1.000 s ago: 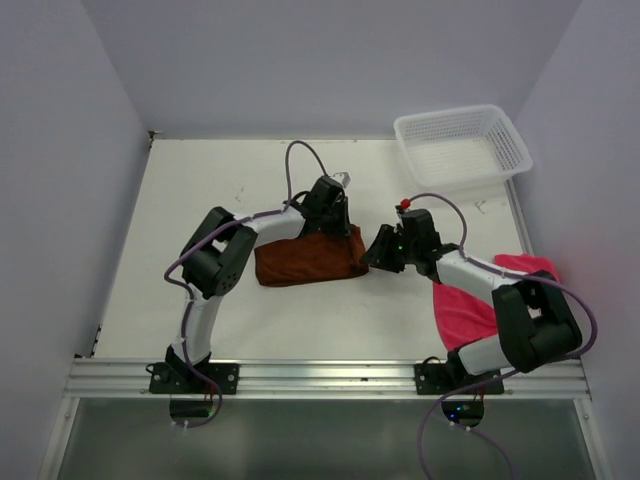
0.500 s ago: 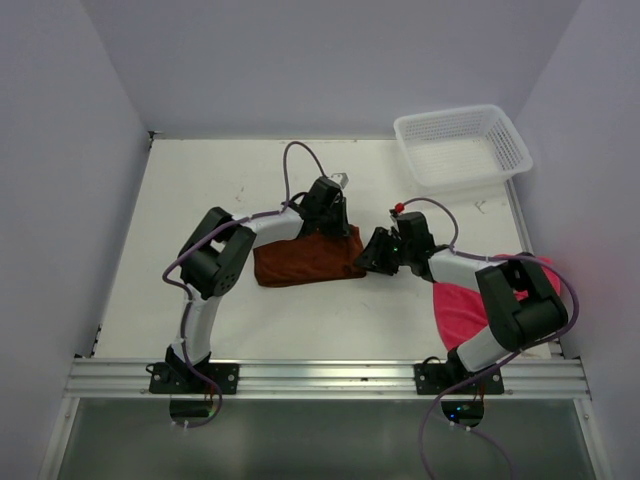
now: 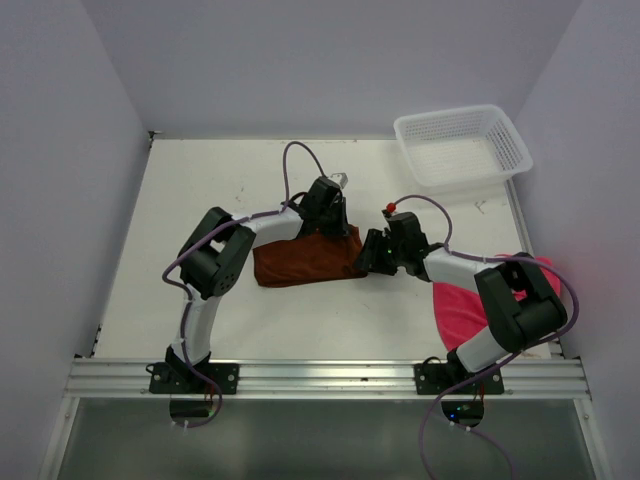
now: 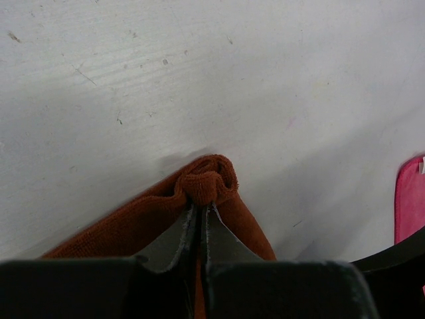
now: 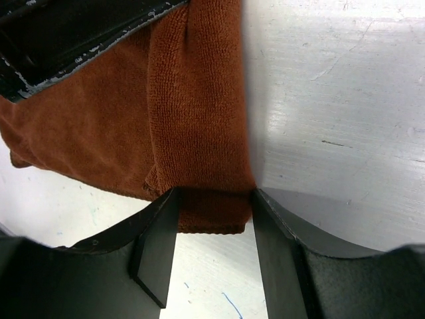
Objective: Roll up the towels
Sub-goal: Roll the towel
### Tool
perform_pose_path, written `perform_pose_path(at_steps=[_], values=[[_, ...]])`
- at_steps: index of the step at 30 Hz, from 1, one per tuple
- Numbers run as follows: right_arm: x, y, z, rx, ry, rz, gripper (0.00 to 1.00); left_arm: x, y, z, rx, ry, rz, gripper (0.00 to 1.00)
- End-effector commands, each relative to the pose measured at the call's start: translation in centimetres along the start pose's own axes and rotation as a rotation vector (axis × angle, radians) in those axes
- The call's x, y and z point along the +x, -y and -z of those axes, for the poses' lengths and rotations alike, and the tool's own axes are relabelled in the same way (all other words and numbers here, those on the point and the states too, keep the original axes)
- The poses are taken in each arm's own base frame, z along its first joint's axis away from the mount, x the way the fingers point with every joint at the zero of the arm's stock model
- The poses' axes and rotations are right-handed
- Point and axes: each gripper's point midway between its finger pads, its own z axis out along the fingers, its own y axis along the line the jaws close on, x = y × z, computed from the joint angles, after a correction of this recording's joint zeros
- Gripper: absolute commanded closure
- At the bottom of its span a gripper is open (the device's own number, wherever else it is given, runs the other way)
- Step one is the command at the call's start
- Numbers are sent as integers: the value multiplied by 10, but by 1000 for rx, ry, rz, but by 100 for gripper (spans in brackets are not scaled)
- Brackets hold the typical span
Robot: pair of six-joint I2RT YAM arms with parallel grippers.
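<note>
1. The right gripper [image 3: 371, 252] is still at the rust-brown towel [image 3: 300, 263]. Its jaws have spread about halfway, astride the towel's folded edge, clamping nothing.
2. The left gripper [image 4: 199, 211] pinches tight a bunched corner at its fingertips.
3. This towel seems only partly rolled. The pink towel [image 3: 462, 312], well to the right of the right fingers, looks unstarted.

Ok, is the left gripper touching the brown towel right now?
Touching. The left wrist view shows the left gripper shut on a bunched corner of the brown towel, with the cloth pinched between its fingertips.
</note>
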Motion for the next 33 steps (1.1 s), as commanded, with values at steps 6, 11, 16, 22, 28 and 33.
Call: perform_pose_path(at_steps=[6,11,16,22,28,33], values=[[7,6,-9,57,-14,41,49,-15,-5,13,-11,42,-7,98],[7,5,-10,60,-1,56,64,-12,-8,11,-23,35,-6,93],[-1,7,-1,93,29,100,95,-7,-12,12,-35,25,1,86],[-7,17,13,186,33,206,100,-6,-14,23,-42,26,3,77],[-12,21,28,280,28,349,100,-4,-10,31,-26,26,6,68],[-21,13,39,348,57,494,100,-2,-4,34,1,23,16,66]])
